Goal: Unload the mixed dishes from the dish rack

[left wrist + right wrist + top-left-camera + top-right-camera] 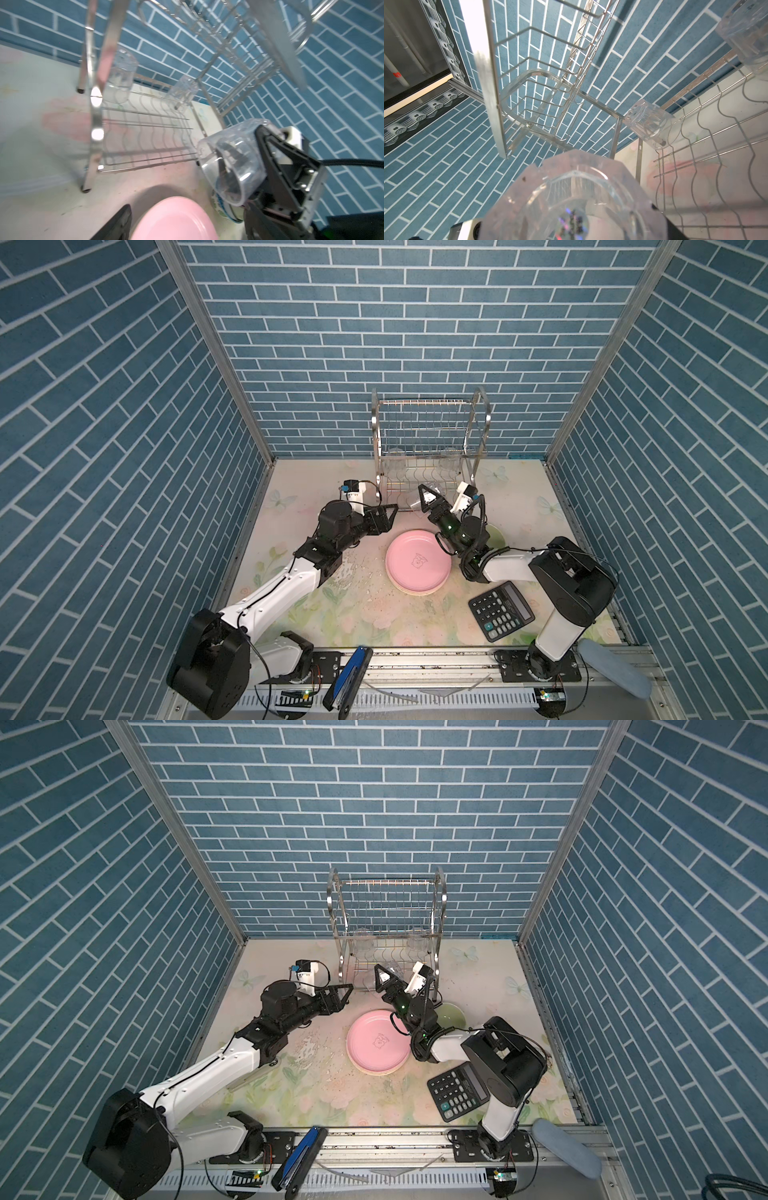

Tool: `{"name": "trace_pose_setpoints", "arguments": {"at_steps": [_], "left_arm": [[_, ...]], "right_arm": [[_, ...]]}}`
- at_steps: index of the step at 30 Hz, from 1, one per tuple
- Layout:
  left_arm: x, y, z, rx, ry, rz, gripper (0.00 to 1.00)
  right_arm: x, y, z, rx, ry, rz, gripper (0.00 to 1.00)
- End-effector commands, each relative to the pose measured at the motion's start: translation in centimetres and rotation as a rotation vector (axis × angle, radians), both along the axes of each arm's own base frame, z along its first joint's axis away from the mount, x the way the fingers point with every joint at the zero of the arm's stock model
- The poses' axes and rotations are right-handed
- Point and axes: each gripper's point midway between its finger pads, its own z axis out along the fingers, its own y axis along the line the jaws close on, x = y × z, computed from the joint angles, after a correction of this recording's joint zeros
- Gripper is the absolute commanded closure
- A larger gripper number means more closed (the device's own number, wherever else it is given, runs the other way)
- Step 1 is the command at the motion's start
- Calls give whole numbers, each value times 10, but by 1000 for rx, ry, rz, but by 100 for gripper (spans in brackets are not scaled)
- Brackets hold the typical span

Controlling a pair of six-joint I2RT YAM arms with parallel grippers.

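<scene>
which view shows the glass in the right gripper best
Left wrist view: the whole glass, rim to base, shows in the right gripper. The right wrist view shows only its blurred base; both top views show it small and faint.

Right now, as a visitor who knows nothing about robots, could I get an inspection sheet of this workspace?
Surface: floral-print table mat, flecked between the left arm and the plates.
Job's things: two-tier silver wire dish rack holds a clear round glass and a second glass on its lower tier; nothing seen on the upper tier. A third clear glass is in front of the rack. Round pink plate tops a stack on the mat; pale-green bowl is partly hidden by the right arm.
Clutter: black calculator.
Grippers: left gripper open, empty; right gripper shut on the third clear glass.
Cables: black cable loops at the right wrist; no snag seen.
Surroundings: blue brick-pattern walls.
</scene>
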Motion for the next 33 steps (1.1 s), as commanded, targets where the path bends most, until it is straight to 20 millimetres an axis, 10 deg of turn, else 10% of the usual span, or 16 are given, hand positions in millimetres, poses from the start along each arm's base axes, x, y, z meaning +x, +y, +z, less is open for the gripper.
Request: {"name": "trace_pose_setpoints", "arguments": {"at_steps": [1,33], "left_arm": [[-15,-23,22,-130,-54,-113,15],[-4,-87,55,-284,-70,-253,69]], "right_arm": [[-10,-5,25,80,-23,12,100],[-21,-9,46,189,-18,47,100]]}}
